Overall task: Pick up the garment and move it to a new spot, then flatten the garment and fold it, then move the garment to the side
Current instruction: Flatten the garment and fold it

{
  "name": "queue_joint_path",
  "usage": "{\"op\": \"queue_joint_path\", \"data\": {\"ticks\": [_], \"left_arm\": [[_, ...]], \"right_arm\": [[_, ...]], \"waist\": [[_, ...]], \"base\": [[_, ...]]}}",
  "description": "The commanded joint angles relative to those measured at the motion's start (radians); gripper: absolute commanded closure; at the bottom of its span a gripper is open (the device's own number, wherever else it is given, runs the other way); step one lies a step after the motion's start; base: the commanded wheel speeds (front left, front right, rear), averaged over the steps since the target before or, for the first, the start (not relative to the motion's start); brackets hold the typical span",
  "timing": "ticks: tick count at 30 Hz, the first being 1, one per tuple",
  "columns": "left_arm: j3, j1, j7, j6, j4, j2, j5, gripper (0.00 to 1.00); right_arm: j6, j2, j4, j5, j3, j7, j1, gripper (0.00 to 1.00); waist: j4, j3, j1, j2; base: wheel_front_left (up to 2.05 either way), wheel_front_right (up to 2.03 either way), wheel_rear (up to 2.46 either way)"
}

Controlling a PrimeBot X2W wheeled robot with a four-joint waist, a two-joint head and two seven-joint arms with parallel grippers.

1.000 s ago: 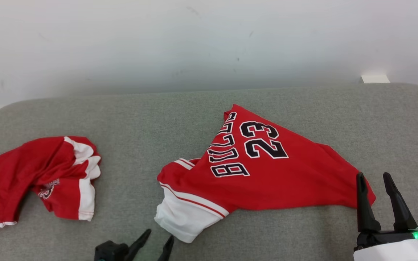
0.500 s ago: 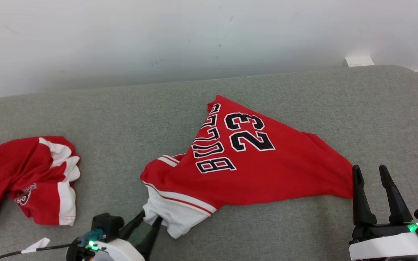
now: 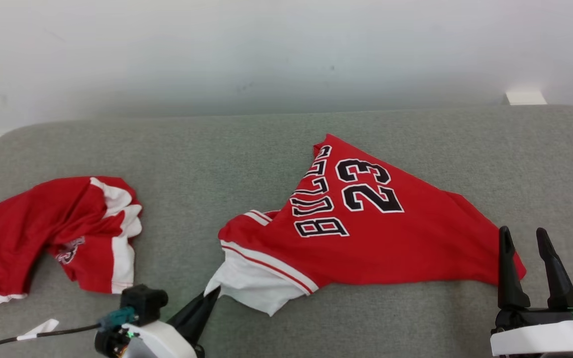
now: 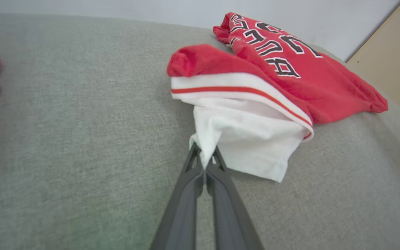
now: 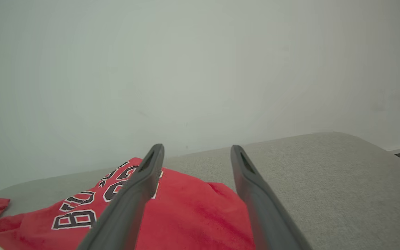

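A red garment (image 3: 366,233) lettered BULLS 23 lies crumpled on the grey cushion, with a white, red-striped sleeve at its near left. My left gripper (image 3: 212,294) is shut on the corner of that white sleeve (image 4: 234,139), and the cloth is pinched between the dark fingers (image 4: 200,170) in the left wrist view. My right gripper (image 3: 524,233) stands open at the garment's right end, fingers upright and apart, nothing between them. In the right wrist view the red garment (image 5: 186,215) lies below and behind the spread fingers (image 5: 141,184).
A second red and white garment (image 3: 52,233) lies bunched at the cushion's left end. The grey cushion (image 3: 192,164) runs back to a white wall (image 3: 266,49). A small white block (image 3: 525,97) sits at the far right edge. A cable trails from my left wrist.
My left gripper reached the white sleeve corner and shut on it, pulling the cloth to a point. The head camera shifted. My right gripper stayed open beside the garment.
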Motion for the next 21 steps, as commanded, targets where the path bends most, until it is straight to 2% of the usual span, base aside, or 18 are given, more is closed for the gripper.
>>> {"op": "queue_joint_path", "data": {"ticks": [1, 8, 13, 17, 18, 19, 20, 21], "left_arm": [[0.012, 0.028, 0.016, 0.003, -0.030, 0.026, -0.024, 1.00], [0.030, 0.103, 0.173, 0.032, -0.178, 0.088, -0.108, 1.00], [0.055, 0.159, 0.239, 0.096, -0.244, 0.118, -0.147, 1.00], [0.066, 0.185, 0.249, 0.105, -0.232, 0.103, -0.185, 1.00], [0.064, 0.186, 0.242, 0.108, -0.220, 0.103, -0.175, 0.85], [0.068, 0.187, 0.230, 0.109, -0.206, 0.092, -0.183, 0.15], [0.075, 0.188, 0.221, 0.104, -0.193, 0.077, -0.201, 0.00], [0.082, 0.186, 0.211, 0.105, -0.178, 0.071, -0.204, 0.00]], "right_arm": [[-0.003, -0.003, -0.007, -0.014, -0.008, 0.000, 0.012, 0.00], [-0.003, -0.015, -0.007, -0.017, -0.005, 0.000, 0.015, 0.00], [-0.003, -0.016, -0.001, -0.016, -0.004, 0.000, 0.023, 0.00], [-0.003, -0.018, 0.005, -0.013, 0.006, 0.000, 0.022, 0.00], [-0.003, -0.019, 0.007, -0.011, 0.008, 0.000, 0.021, 0.00], [-0.003, -0.020, 0.008, -0.010, 0.011, 0.000, 0.020, 0.00], [-0.003, -0.020, 0.010, -0.009, 0.012, 0.000, 0.020, 0.00], [-0.003, -0.021, 0.011, -0.007, 0.014, 0.000, 0.019, 0.00]], "waist": [[0.036, -0.012, 0.0000, 0.0000], [0.089, -0.028, 0.0000, 0.0000], [0.098, -0.041, 0.0000, 0.0000], [0.094, -0.046, 0.0000, 0.0000], [0.092, -0.047, 0.0000, 0.0000], [0.090, -0.047, 0.0000, 0.0000], [0.090, -0.047, 0.0000, 0.0000], [0.089, -0.048, 0.0000, 0.0000]], "base": [[0.00, 0.00, 0.00], [0.00, 0.00, 0.00], [0.00, 0.00, 0.00], [0.00, 0.00, 0.00], [0.00, 0.00, 0.00], [0.00, 0.00, 0.00], [0.00, 0.00, 0.00], [0.00, 0.00, 0.00]]}}
